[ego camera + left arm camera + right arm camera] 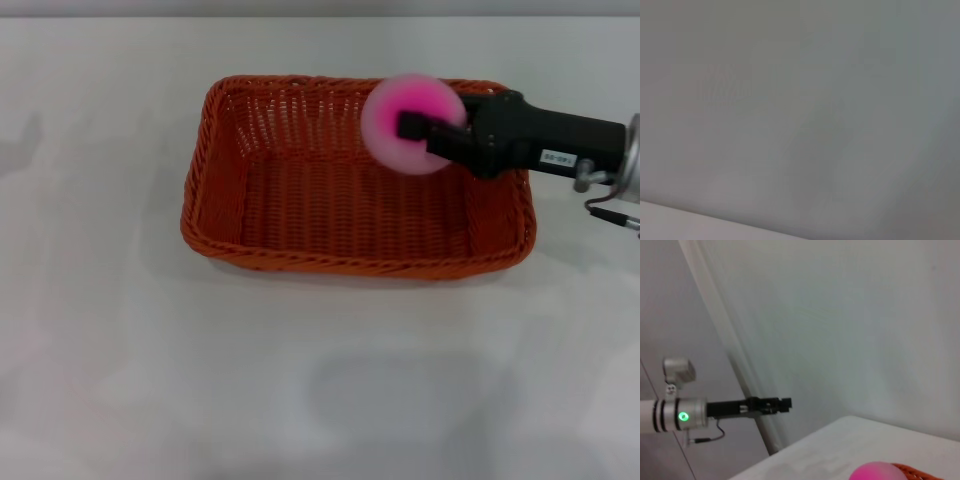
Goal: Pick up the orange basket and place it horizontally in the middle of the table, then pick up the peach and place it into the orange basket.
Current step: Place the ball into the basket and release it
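The orange basket [350, 255] lies lengthwise across the middle of the white table [320, 390], its inside bare. My right gripper [418, 126] reaches in from the right and is shut on the peach [398, 98], a pink ball with a magenta centre. It holds the peach in the air over the basket's far right part. In the right wrist view the top of the peach [879, 472] and a bit of the basket's rim [921, 474] show. My left gripper [784, 403] appears only there, far off beyond the table's edge, holding nothing.
The left wrist view shows only a plain grey surface. A cable and a metal fitting [600, 195] hang from the right wrist at the right edge of the head view.
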Robot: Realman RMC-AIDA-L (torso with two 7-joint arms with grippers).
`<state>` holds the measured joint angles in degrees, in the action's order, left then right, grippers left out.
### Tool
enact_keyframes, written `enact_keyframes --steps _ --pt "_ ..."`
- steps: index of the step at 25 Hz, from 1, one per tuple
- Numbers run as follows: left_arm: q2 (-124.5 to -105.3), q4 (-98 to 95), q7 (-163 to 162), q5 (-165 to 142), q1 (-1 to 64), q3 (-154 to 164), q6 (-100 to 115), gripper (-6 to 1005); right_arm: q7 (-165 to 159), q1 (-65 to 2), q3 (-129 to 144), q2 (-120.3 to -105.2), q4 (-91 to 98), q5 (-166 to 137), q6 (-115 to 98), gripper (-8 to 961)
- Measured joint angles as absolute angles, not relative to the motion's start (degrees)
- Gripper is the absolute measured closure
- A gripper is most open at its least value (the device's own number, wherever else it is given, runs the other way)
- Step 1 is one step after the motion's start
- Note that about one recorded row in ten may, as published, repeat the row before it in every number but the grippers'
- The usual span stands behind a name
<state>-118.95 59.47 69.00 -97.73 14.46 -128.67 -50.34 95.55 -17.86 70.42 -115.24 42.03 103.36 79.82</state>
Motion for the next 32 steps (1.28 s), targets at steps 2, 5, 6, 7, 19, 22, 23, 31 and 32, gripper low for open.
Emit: enact_keyframes --steps 2,5,6,7,19,22,23,31,32 --pt "-118.97 59.47 69.0 -97.73 14.5 -128.67 -50.35 408 95.47 -18.08 71.5 -115.23 42.06 103.45 78.31 684" --pt "-118.99 59.47 68.99 -97.73 14.63 -128.66 -50.34 408 95.41 -18.55 73.09 -115.22 42.06 104.01 76.75 684" --pt "-119.0 59.47 68.99 -97.73 14.65 -128.66 -50.35 408 95.43 -18.77 73.6 -115.22 42.04 104.28 76.37 684" --pt "-119.0 59.47 68.98 -97.73 14.61 -128.66 -50.34 408 95.43 -19.08 74.04 -115.22 41.9 104.51 76.04 684" --pt "-119.11 59.41 68.99 -97.73 14.08 -128.76 -50.35 409 94.64 -19.86 74.54 -115.22 41.4 105.18 75.79 509" --pt "-119.09 59.41 68.99 -97.73 14.09 -128.76 -50.36 409 94.15 -19.83 74.54 -115.17 41.33 105.19 75.9 436" --pt "-119.09 59.41 68.99 -97.73 14.09 -128.76 -50.36 409 93.95 -19.82 74.57 -115.13 41.12 105.18 75.94 411" --pt "-119.03 59.41 68.99 -97.73 14.14 -128.76 -50.36 409 93.66 -19.79 74.63 -115.13 40.76 105.2 75.75 136" --pt "-119.0 59.41 68.99 -97.73 14.14 -128.76 -50.36 408 93.64 -19.78 74.61 -115.13 40.76 105.2 75.74 122"
